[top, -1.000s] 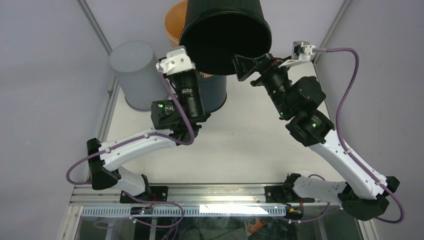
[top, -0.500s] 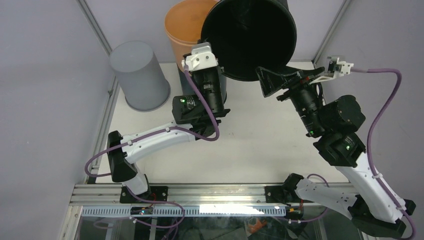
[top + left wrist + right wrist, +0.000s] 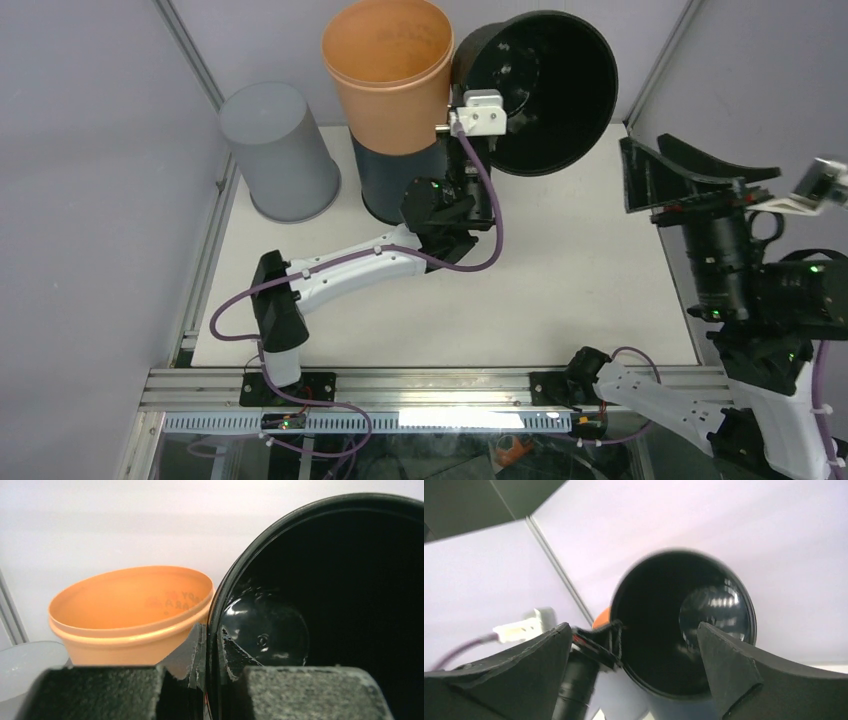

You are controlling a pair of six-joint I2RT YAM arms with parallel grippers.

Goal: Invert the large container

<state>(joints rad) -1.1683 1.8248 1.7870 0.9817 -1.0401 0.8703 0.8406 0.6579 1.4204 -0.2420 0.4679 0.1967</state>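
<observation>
Left jaws stay clamped on the black container point(image 3: 545, 90) rim; right jaws, apart, have swung away rightward.

My top feed is softly, evenly lit, with a white glare strip on the rail point(image 3: 470, 420) at 6 o'clock. The black container point(image 3: 320, 590) shows highlights on its glossy floor in both wrist feeds. The right wrist feed is smeared, the rim soft around 12 o'clock.

Glossy black plastic large container point(image 3: 310, 605), matt orange plastic tub point(image 3: 132, 615), rough pincer pads point(image 3: 100, 692)
</observation>
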